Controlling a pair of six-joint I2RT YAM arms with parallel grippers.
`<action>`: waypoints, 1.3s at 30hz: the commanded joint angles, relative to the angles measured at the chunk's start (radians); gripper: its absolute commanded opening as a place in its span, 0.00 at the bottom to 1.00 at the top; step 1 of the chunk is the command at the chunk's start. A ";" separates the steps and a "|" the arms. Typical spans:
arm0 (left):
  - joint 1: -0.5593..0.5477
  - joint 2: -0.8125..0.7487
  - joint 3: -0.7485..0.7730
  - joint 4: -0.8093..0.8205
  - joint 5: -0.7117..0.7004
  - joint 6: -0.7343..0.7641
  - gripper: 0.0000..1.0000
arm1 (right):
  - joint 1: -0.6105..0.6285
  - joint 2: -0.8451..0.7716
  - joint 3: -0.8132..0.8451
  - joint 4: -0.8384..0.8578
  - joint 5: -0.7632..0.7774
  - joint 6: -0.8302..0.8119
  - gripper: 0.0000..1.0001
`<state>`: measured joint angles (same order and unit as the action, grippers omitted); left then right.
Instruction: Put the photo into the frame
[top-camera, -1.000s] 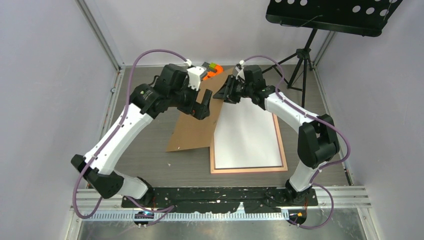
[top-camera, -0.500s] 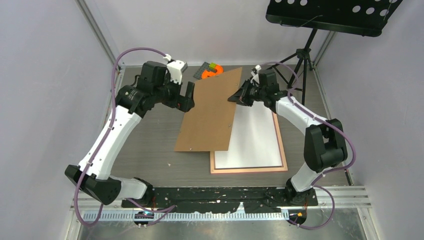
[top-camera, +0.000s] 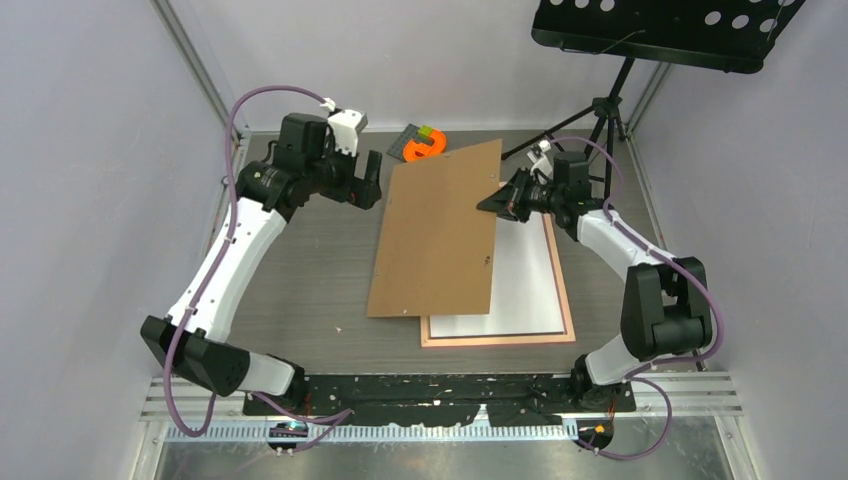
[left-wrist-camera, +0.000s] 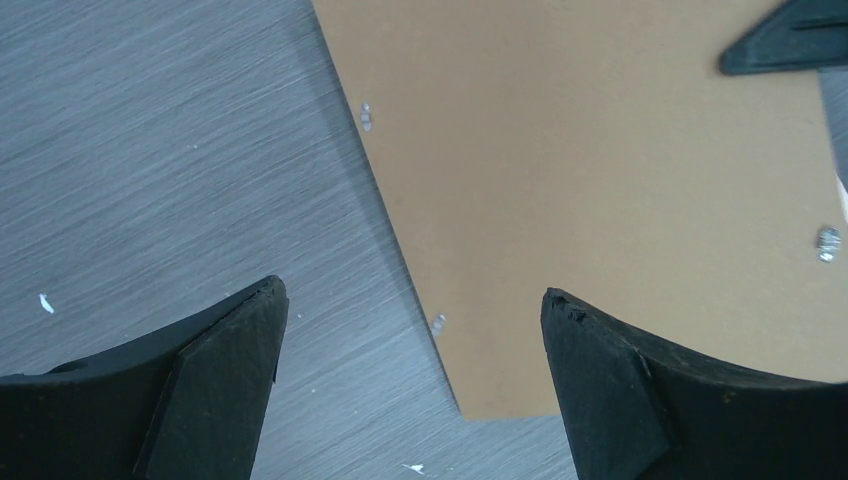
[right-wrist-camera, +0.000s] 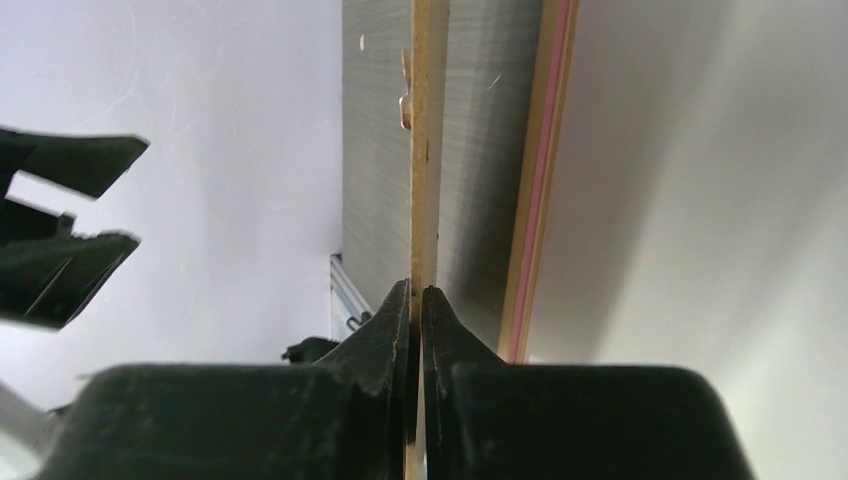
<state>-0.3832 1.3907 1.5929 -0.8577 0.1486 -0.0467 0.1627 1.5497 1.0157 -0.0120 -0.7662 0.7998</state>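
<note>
On the table (top-camera: 300, 290), frame (top-camera: 500, 341) flat, long axis near-to-far, right hand (top-camera: 487, 205) pinching board (top-camera: 438, 235).

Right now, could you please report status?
Right gripper: jaws shut on backing board. Left gripper: jaws open, empty. Photo, white side up, in frame; board partly covers it.
</note>
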 joint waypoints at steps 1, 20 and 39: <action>0.012 0.013 0.006 0.063 -0.006 0.013 0.95 | -0.040 -0.133 -0.024 0.140 -0.212 0.049 0.06; 0.021 0.004 -0.050 0.075 0.023 0.015 0.94 | -0.412 -0.052 0.252 -0.973 -0.454 -0.924 0.06; 0.021 -0.023 -0.108 0.097 0.023 0.009 0.93 | -0.467 0.037 0.293 -0.919 -0.497 -0.848 0.06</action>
<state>-0.3660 1.3952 1.4952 -0.8104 0.1585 -0.0410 -0.2985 1.6588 1.3399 -1.1042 -1.1675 -0.2619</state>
